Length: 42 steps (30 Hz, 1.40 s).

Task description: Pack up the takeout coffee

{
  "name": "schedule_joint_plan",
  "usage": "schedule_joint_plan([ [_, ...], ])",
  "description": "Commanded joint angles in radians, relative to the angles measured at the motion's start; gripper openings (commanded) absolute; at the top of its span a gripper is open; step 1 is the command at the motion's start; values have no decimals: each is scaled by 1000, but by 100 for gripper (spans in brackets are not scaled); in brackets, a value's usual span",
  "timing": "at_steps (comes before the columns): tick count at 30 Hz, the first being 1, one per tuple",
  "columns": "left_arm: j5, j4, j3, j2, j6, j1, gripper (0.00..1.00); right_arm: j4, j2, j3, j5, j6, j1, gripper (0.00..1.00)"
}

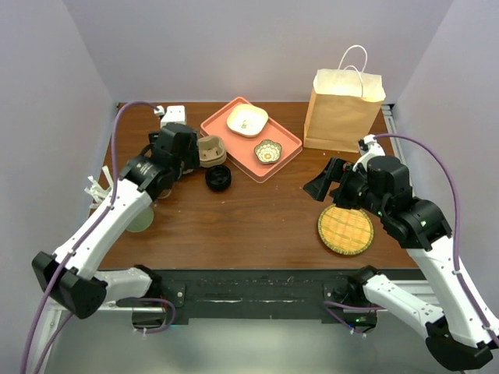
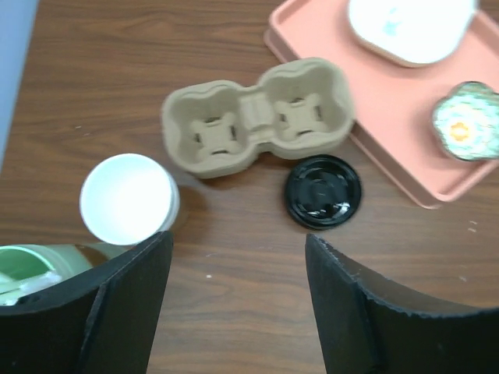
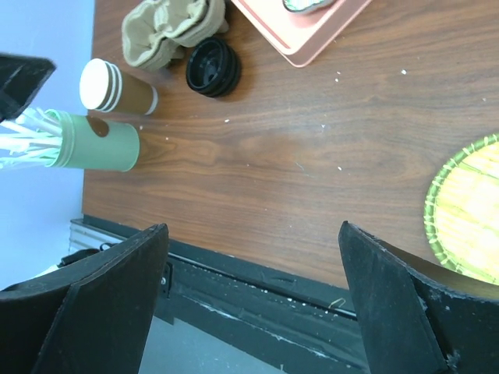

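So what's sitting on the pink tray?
Two dishes: a white squarish dish at the far end of the tray, and a small flower-patterned bowl nearer the arms. Nothing else shows on it. The tray surface beneath them is bare.

We see bright, even light from overhead; short soft shadows sit beside things on the bench (image 1: 257, 218). The left wrist view is soft (the patterned dish (image 2: 465, 121) blurs most).
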Motion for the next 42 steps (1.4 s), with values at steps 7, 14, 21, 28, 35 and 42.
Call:
schedule_joint_plan([
  [7, -52, 40, 45, 171, 190, 194, 42, 73, -5, 6, -103, -68, -4, 83],
  [14, -31, 23, 39, 285, 204, 230, 29, 51, 33, 74, -125, -102, -4, 81],
  [21, 38, 100, -30, 318, 246, 283, 30, 35, 41, 83, -130, -108, -2, 80],
  [28, 66, 89, -20, 369, 252, 290, 27, 33, 42, 74, -134, -108, -4, 80],
  [35, 78, 92, -24, 386, 246, 292, 26, 15, 82, 88, -126, -119, -2, 78],
  [42, 46, 77, -24, 387, 246, 292, 20, 28, 82, 71, -128, -117, -4, 78],
])
